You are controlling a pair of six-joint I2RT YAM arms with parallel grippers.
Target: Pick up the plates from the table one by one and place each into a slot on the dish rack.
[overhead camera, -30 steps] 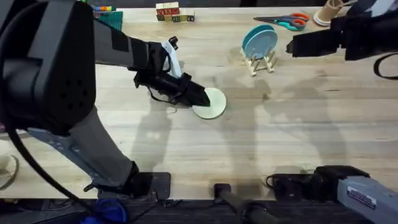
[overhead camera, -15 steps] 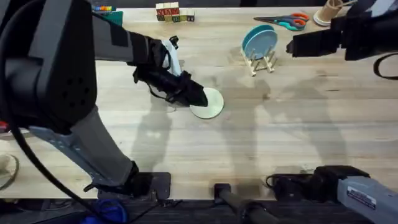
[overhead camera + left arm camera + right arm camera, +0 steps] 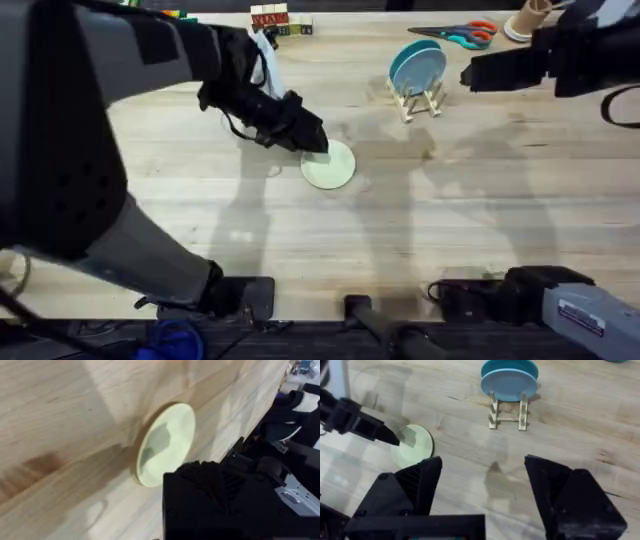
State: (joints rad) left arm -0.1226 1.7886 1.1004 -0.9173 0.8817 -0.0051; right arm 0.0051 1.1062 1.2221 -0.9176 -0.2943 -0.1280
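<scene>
A pale cream-yellow plate (image 3: 330,167) lies near the middle of the table (image 3: 450,220). My left gripper (image 3: 312,143) reaches across to the plate's rim on its far-left side and is shut and empty above that rim. In the left wrist view the plate (image 3: 165,442) sits just past one black finger (image 3: 220,500). The right wrist view has the plate (image 3: 414,446) with the left gripper (image 3: 390,438) at its edge. The wooden dish rack (image 3: 420,100) holds two blue plates (image 3: 417,65) upright. My right gripper (image 3: 468,76) hovers open beside the rack (image 3: 508,412), with nothing between its fingers (image 3: 420,485).
Scissors (image 3: 455,37) lie at the table's far edge behind the rack. Lettered blocks (image 3: 280,20) and a green toy (image 3: 175,30) stand at the far left. A tan object (image 3: 530,20) sits at the far right corner.
The left arm has risen and swung toward the far side, its gripper now covering less of the plate. The plate has slid slightly left. The right arm has not moved.
</scene>
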